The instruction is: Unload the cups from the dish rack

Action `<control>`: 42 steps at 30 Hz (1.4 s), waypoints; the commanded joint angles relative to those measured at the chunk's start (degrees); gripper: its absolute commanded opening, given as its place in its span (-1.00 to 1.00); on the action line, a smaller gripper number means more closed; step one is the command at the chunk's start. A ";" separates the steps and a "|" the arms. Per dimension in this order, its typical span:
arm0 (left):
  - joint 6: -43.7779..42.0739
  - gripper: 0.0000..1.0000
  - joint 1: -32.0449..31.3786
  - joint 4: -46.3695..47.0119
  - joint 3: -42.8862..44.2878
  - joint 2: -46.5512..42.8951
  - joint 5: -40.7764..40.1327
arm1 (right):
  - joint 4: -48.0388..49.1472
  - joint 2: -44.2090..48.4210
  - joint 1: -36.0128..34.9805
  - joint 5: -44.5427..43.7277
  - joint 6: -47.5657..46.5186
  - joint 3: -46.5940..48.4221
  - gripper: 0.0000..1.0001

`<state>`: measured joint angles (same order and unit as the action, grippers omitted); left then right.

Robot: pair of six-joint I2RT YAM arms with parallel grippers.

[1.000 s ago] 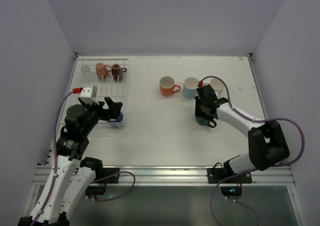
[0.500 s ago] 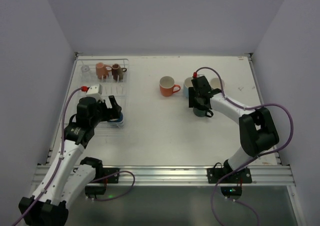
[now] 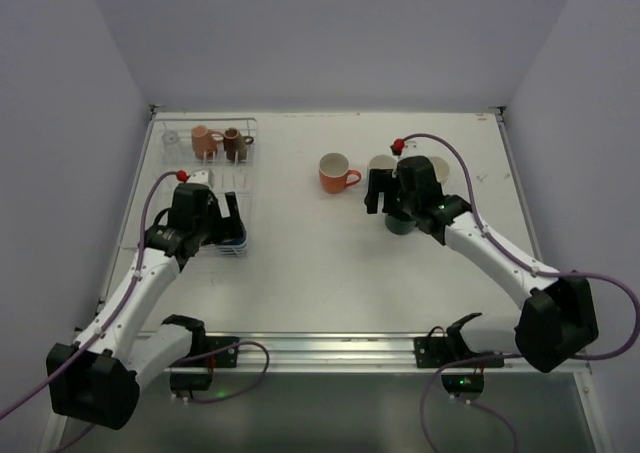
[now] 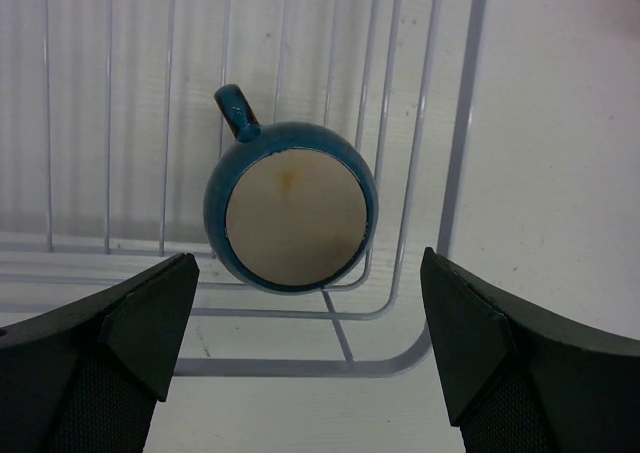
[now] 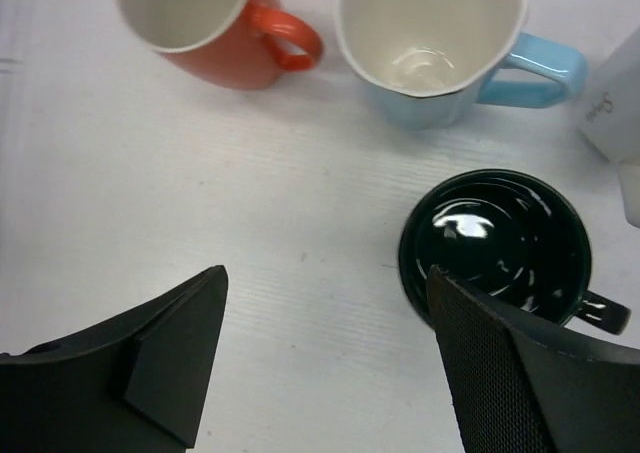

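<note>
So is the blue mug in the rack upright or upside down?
Upside down: in the left wrist view the blue mug shows its flat, bare base, not an opening.

Plain pale lilac walls (image 3: 330,33) around a white tabletop (image 3: 300,263) with an aluminium front rail (image 3: 330,345)

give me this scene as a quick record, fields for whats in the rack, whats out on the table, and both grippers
rack: dish rack, left side of the table
in rack, far end: clear glass, salmon mug, brown mug
in rack, near end: blue mug, upside down
on table: orange mug, light blue mug, white mug, dark green mug, all upright
left gripper: open, over the blue mug, fingers clear of it
right gripper: open, above the dark green mug, holding nothing
cups left to unload: four
</note>
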<state>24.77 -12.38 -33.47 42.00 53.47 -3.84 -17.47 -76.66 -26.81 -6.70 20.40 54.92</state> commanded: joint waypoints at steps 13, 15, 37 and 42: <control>0.98 1.00 0.17 3.41 4.14 17.01 -1.88 | 8.16 11.89 -7.11 9.95 2.54 -5.96 0.67; 1.06 1.00 0.17 3.59 4.06 18.59 -2.31 | 8.33 12.06 -7.56 10.13 2.54 -6.05 0.68; 2.90 0.33 0.17 6.21 13.46 -2.22 4.66 | 33.89 10.40 -17.92 31.92 16.94 -7.02 0.72; 15.98 0.33 0.17 16.58 8.99 -8.90 24.90 | 46.46 6.18 -22.05 34.47 20.72 -4.39 0.66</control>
<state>31.35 -12.10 -26.37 52.53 46.81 4.27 15.97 -68.36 -47.20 23.83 37.12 47.53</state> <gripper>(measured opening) 0.882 0.838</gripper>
